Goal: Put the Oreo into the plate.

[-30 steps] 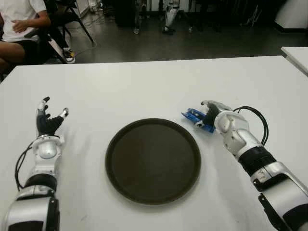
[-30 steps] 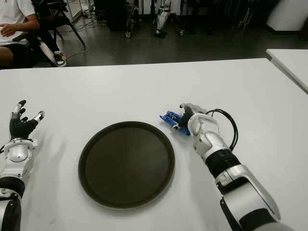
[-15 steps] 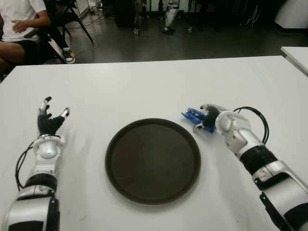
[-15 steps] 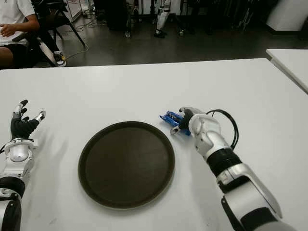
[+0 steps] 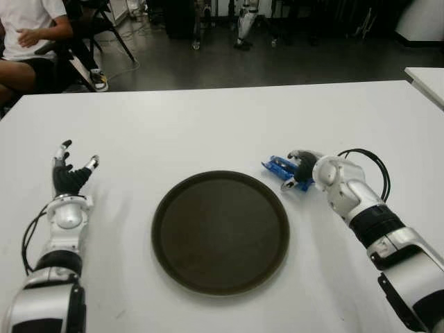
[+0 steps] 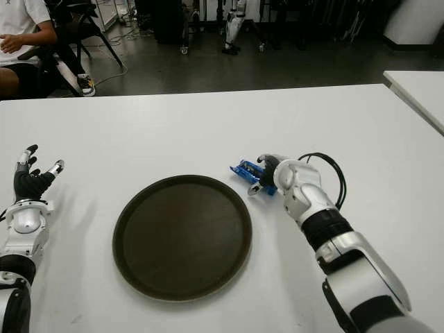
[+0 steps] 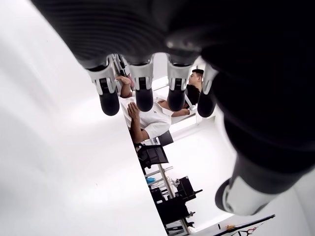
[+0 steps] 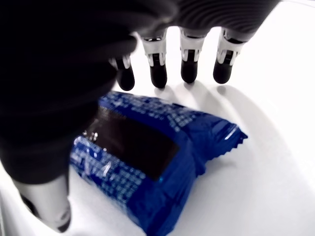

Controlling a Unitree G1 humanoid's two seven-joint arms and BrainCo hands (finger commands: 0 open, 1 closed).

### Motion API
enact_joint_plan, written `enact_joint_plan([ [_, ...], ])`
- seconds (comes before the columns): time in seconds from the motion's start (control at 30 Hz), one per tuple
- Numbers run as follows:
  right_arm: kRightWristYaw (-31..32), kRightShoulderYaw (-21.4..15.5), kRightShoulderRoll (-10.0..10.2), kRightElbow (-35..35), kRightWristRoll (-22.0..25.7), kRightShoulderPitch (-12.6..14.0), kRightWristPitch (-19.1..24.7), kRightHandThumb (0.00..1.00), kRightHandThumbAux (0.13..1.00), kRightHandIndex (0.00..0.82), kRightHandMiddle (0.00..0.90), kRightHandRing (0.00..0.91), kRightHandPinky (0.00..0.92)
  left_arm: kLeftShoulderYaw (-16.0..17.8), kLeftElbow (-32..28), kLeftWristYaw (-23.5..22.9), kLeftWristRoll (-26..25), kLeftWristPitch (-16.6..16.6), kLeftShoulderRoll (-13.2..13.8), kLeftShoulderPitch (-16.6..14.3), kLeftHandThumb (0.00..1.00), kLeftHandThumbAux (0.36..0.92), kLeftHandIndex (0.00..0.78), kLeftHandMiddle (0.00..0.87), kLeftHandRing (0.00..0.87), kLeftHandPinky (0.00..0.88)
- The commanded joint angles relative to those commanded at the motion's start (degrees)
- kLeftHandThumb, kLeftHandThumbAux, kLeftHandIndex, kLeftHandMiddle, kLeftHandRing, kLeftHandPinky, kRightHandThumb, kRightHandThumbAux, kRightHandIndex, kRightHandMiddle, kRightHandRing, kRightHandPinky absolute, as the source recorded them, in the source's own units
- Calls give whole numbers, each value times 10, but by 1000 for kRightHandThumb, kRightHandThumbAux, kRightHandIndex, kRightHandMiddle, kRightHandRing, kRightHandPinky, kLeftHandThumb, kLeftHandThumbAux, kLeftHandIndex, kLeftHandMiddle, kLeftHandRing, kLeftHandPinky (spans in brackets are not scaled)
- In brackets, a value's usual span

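Lying flat on the white tabletop (image 5: 208, 125), the blue Oreo packet (image 5: 284, 170) sits just beside the right edge of the plate (image 5: 220, 232), not yet in it. The right hand (image 5: 304, 170) is over the packet: in its wrist view four fingers (image 8: 189, 64) reach past the far side and the thumb stands at the near side. The hand brackets the packet but is not visibly closed on it, and no lift shows.

Handling judgement: the packet looks light, with a thin, crinkly foil wrapper that is likely slippery and yields under pressure. The biscuits inside are brittle, so grip force should be moderate. The best hold is probably across the short width at mid-length, fingers on one long edge, thumb on the other, avoiding the crimped end seals.

Count: one packet, one round dark plate, two hands. The left hand (image 5: 69, 177) shows left of the plate, fingers spread, holding nothing.
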Motion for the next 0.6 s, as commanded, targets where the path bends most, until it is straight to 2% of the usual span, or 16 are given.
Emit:
enact_joint_plan([
  [0.6, 9, 3, -1, 7, -2, -6, 1, 0, 728, 12, 74, 34, 0, 0, -3, -8, -2, -9, 0, 2, 0, 725, 1, 0, 0, 0],
])
